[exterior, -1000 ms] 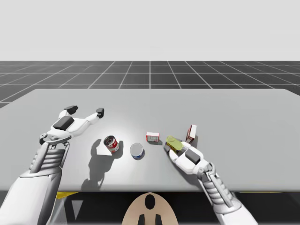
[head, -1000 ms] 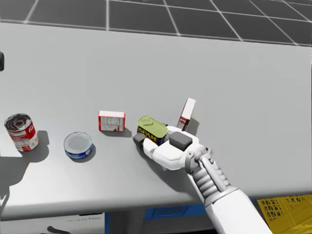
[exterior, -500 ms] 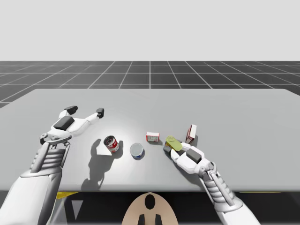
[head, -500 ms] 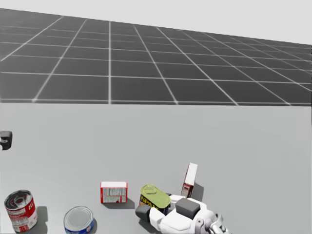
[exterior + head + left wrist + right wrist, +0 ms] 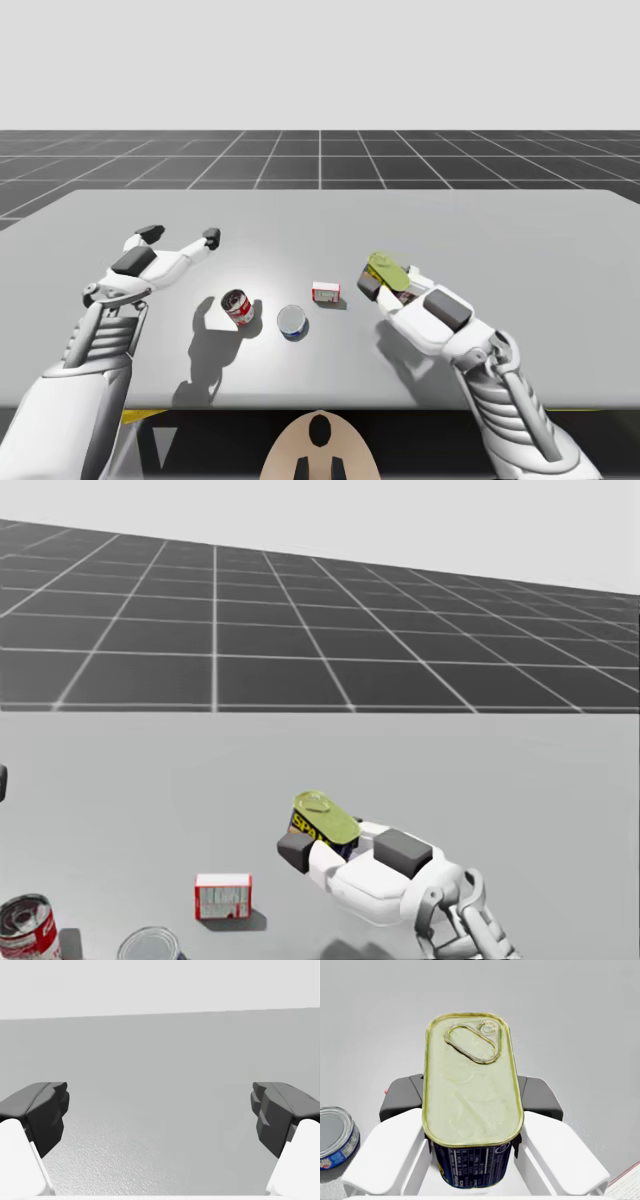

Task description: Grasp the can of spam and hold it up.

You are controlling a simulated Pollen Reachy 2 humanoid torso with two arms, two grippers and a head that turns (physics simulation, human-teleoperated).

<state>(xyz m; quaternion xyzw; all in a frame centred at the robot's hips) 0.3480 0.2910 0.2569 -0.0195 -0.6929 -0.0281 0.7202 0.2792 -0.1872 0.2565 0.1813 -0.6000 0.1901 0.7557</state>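
The blue rectangular can with the yellow-green lid [image 5: 470, 1085] is clamped between both fingers of the right gripper [image 5: 385, 285], raised off the table [image 5: 520, 230]. The left gripper [image 5: 160, 1115] is spread wide.

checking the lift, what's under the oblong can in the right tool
Grey table shows around the oblong can, gripped in my right tool. Straight beneath is hidden by the can and tool.
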